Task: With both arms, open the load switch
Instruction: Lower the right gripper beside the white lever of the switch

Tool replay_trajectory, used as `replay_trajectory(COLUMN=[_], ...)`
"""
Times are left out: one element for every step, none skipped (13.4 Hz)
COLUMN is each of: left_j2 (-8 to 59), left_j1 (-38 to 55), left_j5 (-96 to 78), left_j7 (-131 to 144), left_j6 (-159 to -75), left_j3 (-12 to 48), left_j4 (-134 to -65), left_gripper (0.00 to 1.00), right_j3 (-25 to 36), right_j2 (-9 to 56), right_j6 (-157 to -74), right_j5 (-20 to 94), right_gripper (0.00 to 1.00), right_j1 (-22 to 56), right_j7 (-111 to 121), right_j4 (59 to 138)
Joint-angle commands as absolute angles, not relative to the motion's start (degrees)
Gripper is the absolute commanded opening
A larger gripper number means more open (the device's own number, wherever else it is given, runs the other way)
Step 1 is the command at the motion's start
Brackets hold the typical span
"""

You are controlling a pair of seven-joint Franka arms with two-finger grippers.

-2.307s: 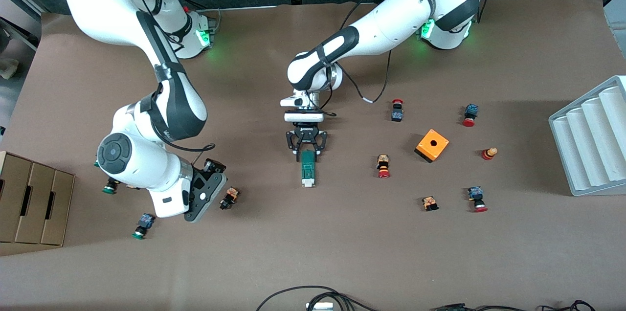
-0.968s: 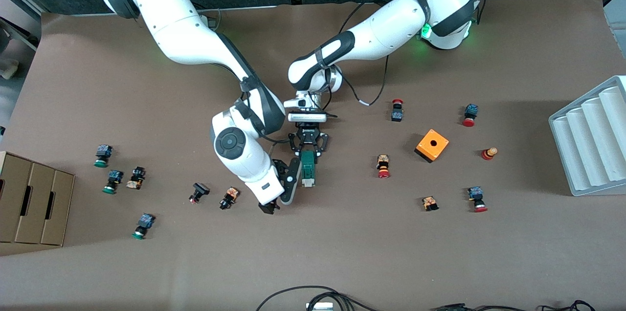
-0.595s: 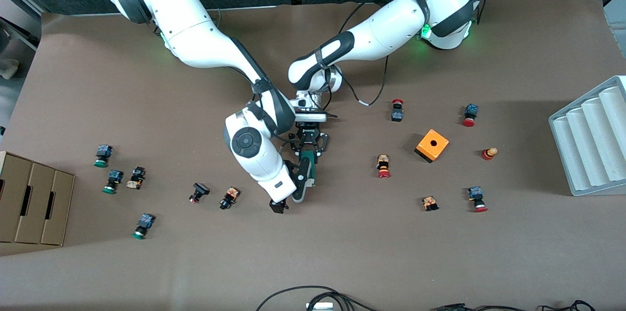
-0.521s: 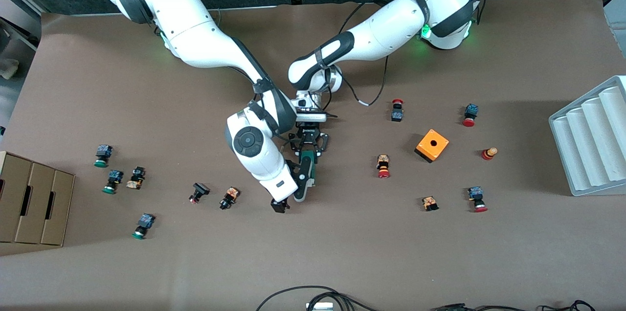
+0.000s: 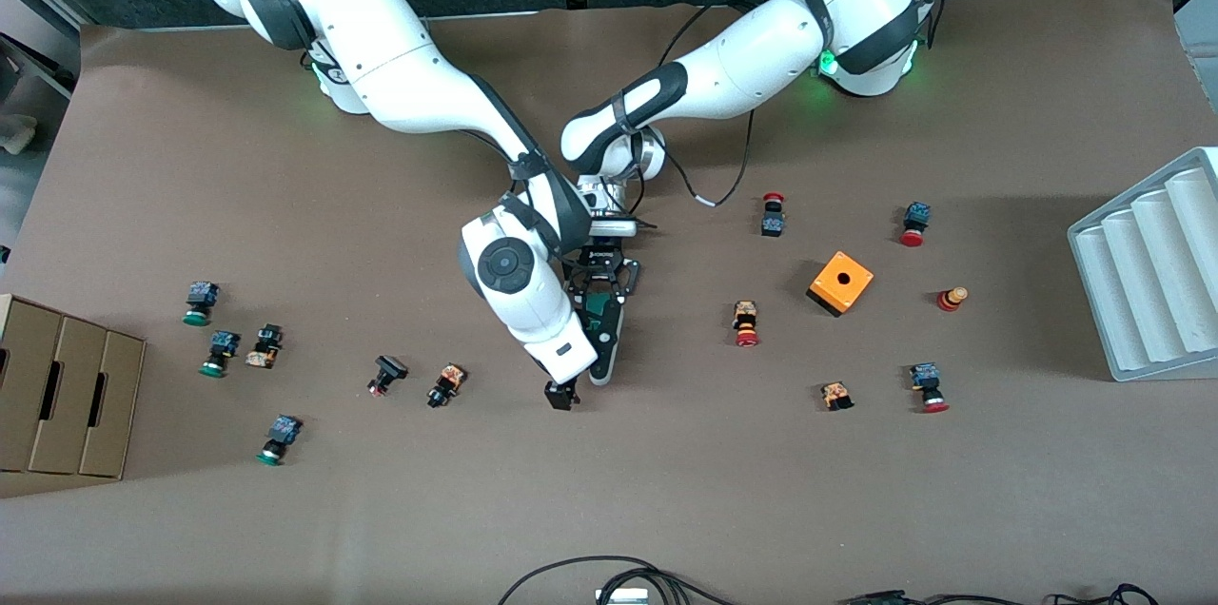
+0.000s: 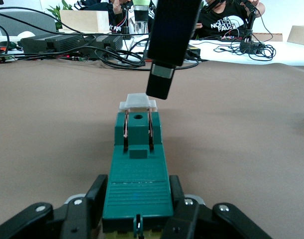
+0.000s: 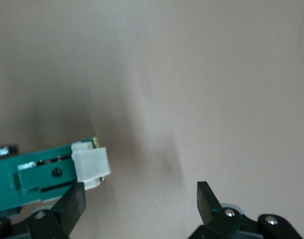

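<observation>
The load switch point(image 5: 598, 305), a narrow dark-green block with a white end piece point(image 6: 138, 102), lies on the brown table near its middle. My left gripper point(image 5: 598, 286) is shut on the end away from the white piece, with its fingers point(image 6: 94, 199) pressed against both sides of the green body point(image 6: 137, 169). My right gripper point(image 5: 582, 381) hangs open just above the table at the white end. One of its fingers point(image 6: 166, 64) stands over that end piece point(image 7: 89, 167). Mostly bare table shows between the right gripper's point(image 7: 139, 201) fingers. In the front view the right hand hides the white end.
An orange cube with a hole point(image 5: 840, 282) and several push buttons point(image 5: 746, 322) lie toward the left arm's end. More buttons point(image 5: 445, 384) and a cardboard box point(image 5: 57, 386) lie toward the right arm's end. A white ribbed tray point(image 5: 1151, 272) stands at the table's edge.
The right arm has swung in from its end of the table and brought its open gripper down to the switch's white end. The left gripper has stayed shut on the switch.
</observation>
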State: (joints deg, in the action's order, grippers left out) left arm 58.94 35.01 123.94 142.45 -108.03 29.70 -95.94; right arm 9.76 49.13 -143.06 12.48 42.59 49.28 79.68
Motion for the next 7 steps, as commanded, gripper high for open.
replay_trajectory(left_j2=[59.9,59.9,59.9,59.9,59.9,59.9,59.9], left_j1=[35.4,35.4,35.4,35.4,35.4,35.4,35.4], left_j5=[124.6,124.6,124.6,124.6,124.6,124.6,124.6], left_j7=[143.5,143.5,143.5,143.5,143.5,143.5,143.5], left_j6=[-106.8,-106.8,-106.8,-106.8,-106.8,-106.8,-106.8], left_j3=[29.4,29.4,29.4,29.4,29.4,29.4,29.4], left_j4=[-95.3,-95.2,-95.2,-95.2,-95.2,-95.2,-95.2], left_gripper=[0.56,0.56,0.54,0.48,0.49,0.50,0.50], right_j3=[12.1,12.3,12.4,12.7,12.7,12.7,12.7], right_j2=[51.2,51.5,51.5,51.5,51.4,51.4,51.4], right_j6=[-144.1,-144.1,-144.1,-143.9,-143.4,-143.2,-143.2], right_j5=[13.2,13.2,13.2,13.2,13.2,13.3,13.3], right_gripper=[1.00,1.00,1.00,1.00,1.00,1.00,1.00], right_j1=[45.3,45.9,46.1,46.1,46.2,46.2,46.3], right_j7=[45.6,45.2,45.3,45.4,45.7,45.7,45.7], right_j4=[76.6,76.4,76.4,76.4,76.4,76.4,76.4])
